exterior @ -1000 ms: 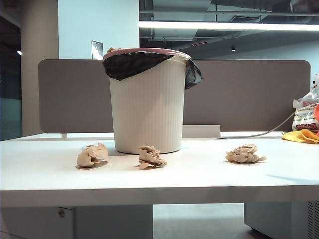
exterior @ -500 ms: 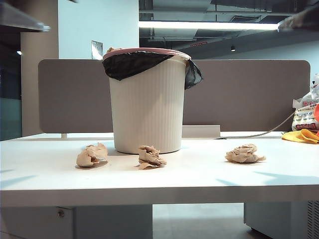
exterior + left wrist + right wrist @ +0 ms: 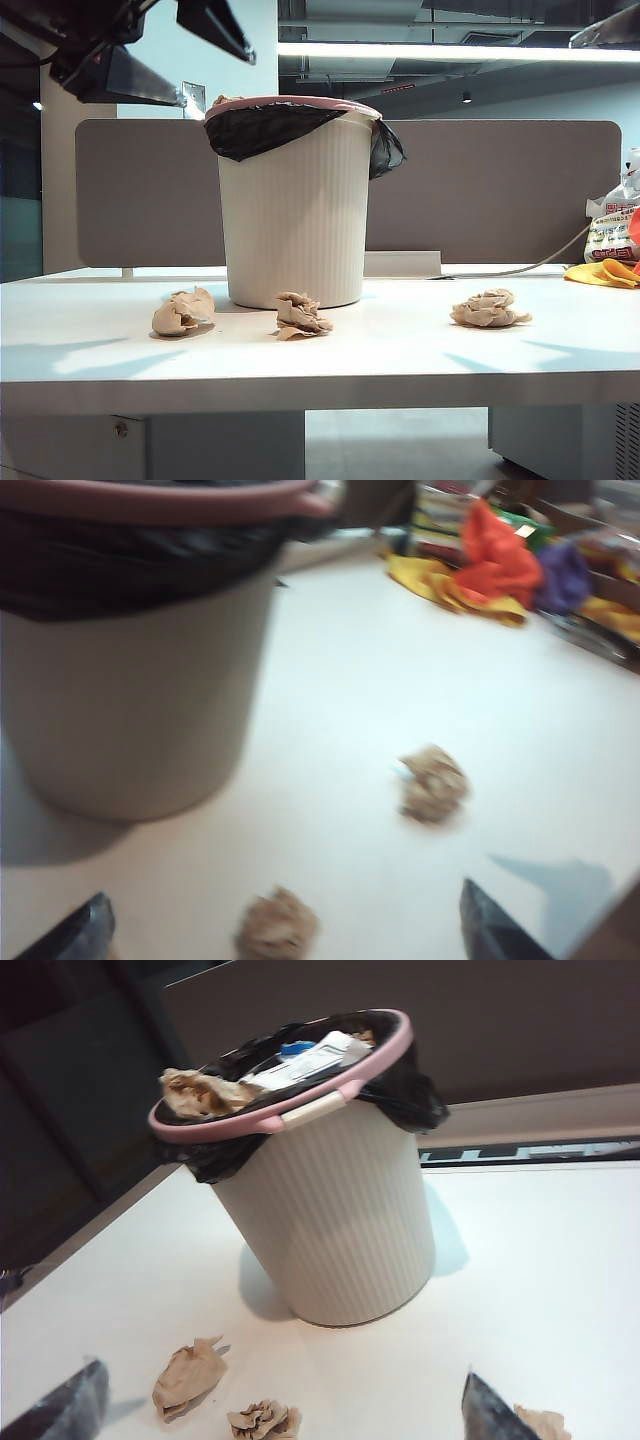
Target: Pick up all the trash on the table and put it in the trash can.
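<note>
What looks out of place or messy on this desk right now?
Three paper wads lie loose on the table before the trash can, which already looks brim-full. Both grippers, left and right, hang open, empty.

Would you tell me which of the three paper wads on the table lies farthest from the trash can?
The right-hand wad, alone near the yellow cloth; the other two sit just before the trash can.
</note>
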Robot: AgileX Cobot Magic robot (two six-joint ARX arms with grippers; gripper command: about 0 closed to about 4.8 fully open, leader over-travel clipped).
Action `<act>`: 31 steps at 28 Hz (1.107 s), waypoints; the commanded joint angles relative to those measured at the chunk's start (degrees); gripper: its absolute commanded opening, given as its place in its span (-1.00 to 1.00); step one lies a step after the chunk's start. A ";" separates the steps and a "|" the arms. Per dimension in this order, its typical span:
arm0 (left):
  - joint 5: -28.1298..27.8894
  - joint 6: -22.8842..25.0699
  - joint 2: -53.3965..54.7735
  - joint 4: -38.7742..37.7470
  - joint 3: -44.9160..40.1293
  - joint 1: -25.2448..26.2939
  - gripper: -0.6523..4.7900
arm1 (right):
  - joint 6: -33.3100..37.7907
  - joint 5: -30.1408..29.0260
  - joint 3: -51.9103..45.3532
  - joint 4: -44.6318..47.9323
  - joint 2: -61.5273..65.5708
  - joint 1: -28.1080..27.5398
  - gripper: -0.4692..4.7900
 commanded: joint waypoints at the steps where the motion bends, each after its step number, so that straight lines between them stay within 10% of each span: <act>1: -0.07 -0.46 0.52 2.91 0.42 0.00 1.00 | -0.96 5.14 0.22 0.90 -0.11 0.07 1.00; 21: 0.76 0.96 15.93 -7.08 17.57 -6.29 1.00 | -19.45 13.11 2.97 -0.33 20.22 2.49 0.99; 27: 0.13 0.94 18.80 -6.54 18.32 -6.14 1.00 | -19.58 13.18 9.81 -2.27 30.69 3.56 0.40; 31: 0.11 0.90 19.63 -7.58 18.27 -6.19 1.00 | -19.56 13.18 12.66 -2.45 36.09 3.69 0.41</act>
